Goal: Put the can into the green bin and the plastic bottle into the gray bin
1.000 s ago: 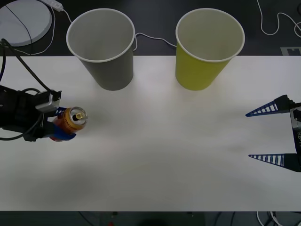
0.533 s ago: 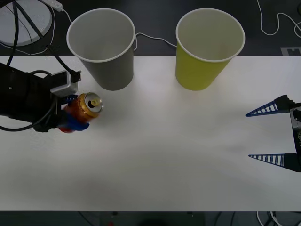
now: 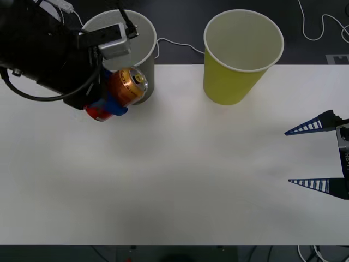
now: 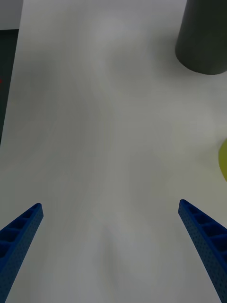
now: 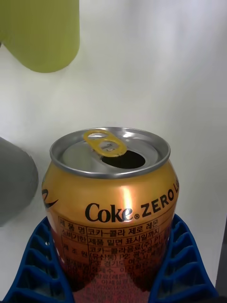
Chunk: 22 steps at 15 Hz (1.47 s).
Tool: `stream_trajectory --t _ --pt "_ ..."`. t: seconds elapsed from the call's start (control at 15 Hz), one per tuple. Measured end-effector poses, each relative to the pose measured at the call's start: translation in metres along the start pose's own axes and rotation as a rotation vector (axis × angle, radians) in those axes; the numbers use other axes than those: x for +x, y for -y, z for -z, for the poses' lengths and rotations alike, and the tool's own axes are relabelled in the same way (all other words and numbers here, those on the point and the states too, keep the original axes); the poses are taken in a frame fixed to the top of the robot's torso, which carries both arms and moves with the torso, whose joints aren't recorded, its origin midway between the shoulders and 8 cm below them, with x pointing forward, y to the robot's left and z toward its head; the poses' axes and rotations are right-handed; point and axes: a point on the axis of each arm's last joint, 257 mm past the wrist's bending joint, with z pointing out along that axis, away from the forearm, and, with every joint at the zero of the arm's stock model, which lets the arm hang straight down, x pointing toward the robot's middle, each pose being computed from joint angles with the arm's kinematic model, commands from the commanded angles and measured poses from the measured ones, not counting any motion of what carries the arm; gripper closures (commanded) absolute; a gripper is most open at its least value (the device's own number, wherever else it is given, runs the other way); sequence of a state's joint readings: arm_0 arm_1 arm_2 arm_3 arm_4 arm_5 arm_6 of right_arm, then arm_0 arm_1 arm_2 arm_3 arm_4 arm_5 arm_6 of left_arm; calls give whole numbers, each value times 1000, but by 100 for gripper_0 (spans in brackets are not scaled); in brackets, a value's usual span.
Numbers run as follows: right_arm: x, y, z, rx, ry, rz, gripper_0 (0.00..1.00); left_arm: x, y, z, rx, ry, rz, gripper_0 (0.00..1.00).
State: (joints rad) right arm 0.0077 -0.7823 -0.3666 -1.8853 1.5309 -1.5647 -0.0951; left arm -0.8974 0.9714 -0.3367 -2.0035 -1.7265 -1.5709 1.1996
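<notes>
Opened orange-gold Coke Zero can, clamped in left gripper.

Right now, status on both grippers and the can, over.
Left gripper shut on small red-orange drink can, lifted in front of large gray cup-shaped bin. Right gripper open, parked at table's right. Yellow-green cup-shaped bin unobstructed.

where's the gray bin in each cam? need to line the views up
Front view: gray bin at the table's far left, partly behind the left arm holding the can.
Right wrist view: dark gray base at the upper right corner.
Left wrist view: gray wall at the left edge, beside the can.
Shared landmark: the green bin, next to the gray one in all three.
</notes>
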Motion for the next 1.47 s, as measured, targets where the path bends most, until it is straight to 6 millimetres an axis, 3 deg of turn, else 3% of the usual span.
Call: stream_trajectory --t 0.27,0.73,1.13,1.27,1.47 --pt "0 0 0 0 0 0 0 -62 -19 3 24 21 -4 100" --pt "0 0 0 0 0 0 0 -176 -53 -14 12 96 93 100" --pt "0 0 0 0 0 0 0 -259 -95 -45 -105 88 172 100" --pt "0 0 0 0 0 0 0 -290 -102 -61 -155 109 197 100" --pt "0 0 0 0 0 0 0 -314 -99 -83 -206 124 186 100"
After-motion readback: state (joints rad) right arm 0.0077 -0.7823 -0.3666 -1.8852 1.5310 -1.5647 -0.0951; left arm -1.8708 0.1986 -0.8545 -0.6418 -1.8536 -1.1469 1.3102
